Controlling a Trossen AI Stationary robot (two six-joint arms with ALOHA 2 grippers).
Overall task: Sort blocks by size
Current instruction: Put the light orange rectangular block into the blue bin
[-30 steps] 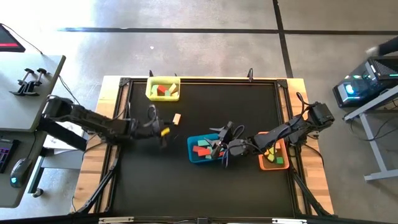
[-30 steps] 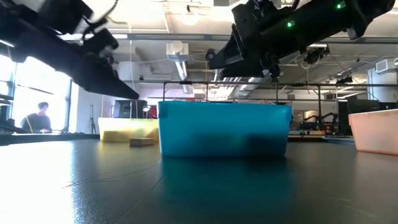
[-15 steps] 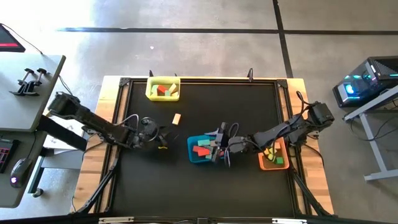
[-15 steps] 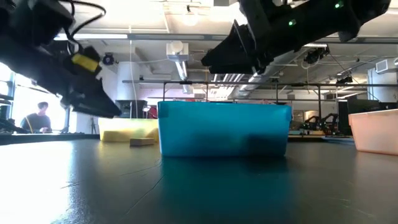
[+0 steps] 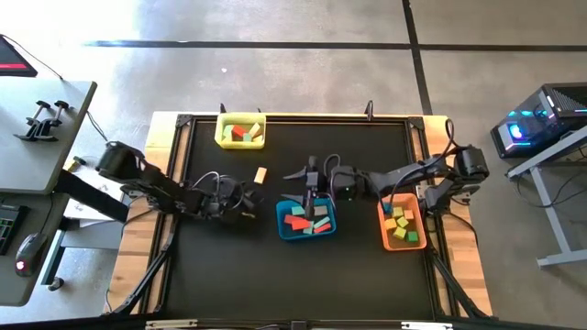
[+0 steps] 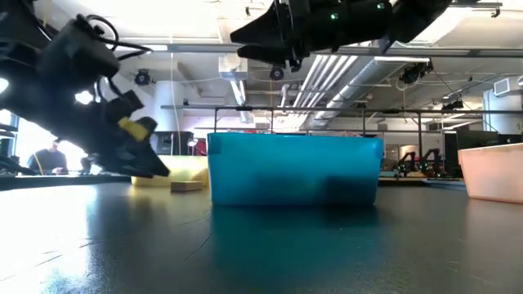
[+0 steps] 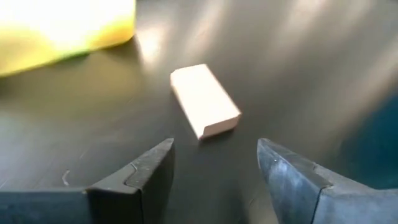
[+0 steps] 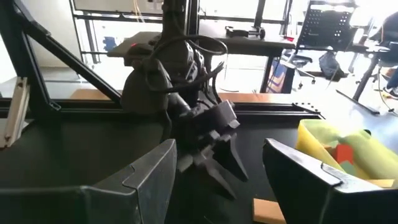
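A tan flat block (image 7: 205, 99) lies on its broad face on the black table, also in the high view (image 5: 260, 175), between the yellow tray (image 5: 240, 131) and the blue tray (image 5: 307, 218). My left gripper (image 7: 214, 168) is open and empty, low over the table just short of the tan block; it also shows in the high view (image 5: 246, 195). My right gripper (image 5: 307, 181) is open and empty, raised above the blue tray's far edge. Red and pale green blocks (image 5: 301, 220) lie in the blue tray.
The orange tray (image 5: 404, 227) at the right holds yellow, lime and orange blocks. The yellow tray holds red and green blocks. My right wrist view looks across at my left gripper (image 8: 205, 140). A person sits far off in the room (image 6: 49, 155).
My left gripper has come down toward the table, near the tan block. My right gripper has risen and gone from over the blue tray's right part toward the tray's far left edge.
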